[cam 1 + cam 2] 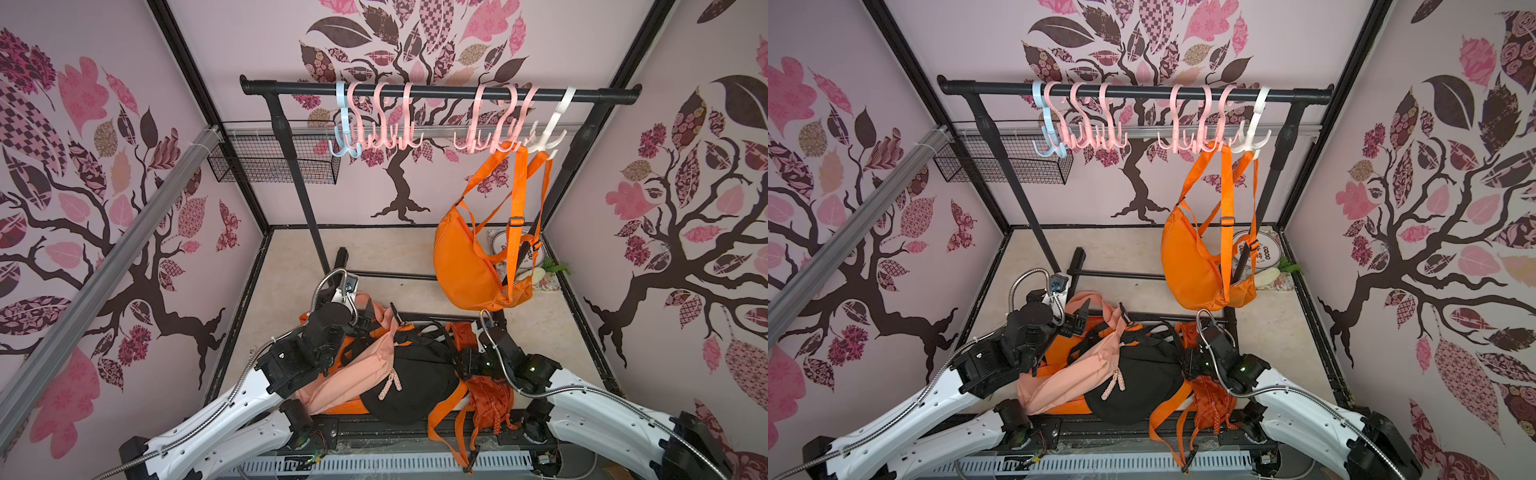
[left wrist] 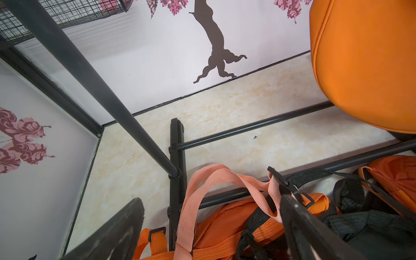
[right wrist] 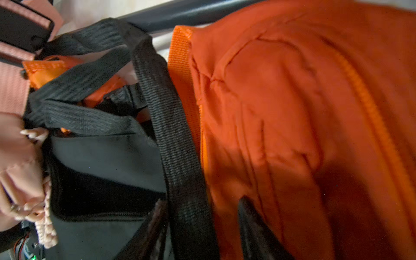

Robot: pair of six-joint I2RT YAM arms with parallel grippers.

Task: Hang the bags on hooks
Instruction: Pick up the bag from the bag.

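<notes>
1. The black bag (image 1: 411, 374) lies on the surface (image 1: 374, 249) in a pile below the rail (image 1: 415, 89). It rests partly under a pink bag (image 1: 353, 374) and beside orange bags (image 1: 486, 399), well apart from the hooks.
2. The right end effector (image 3: 200, 213) is down at the black bag's right edge. A black strap (image 3: 180, 157) runs between its fingers, but I cannot tell whether they pinch it.
3. The left end effector (image 2: 211, 200) stands wide and holds nothing, just above the pink strap (image 2: 216, 177).
4. A hanging bag (image 1: 469, 266), also orange, is hung by its strap from a pink hook (image 1: 505, 143) and a white hook (image 1: 544, 143) on the rail.
</notes>
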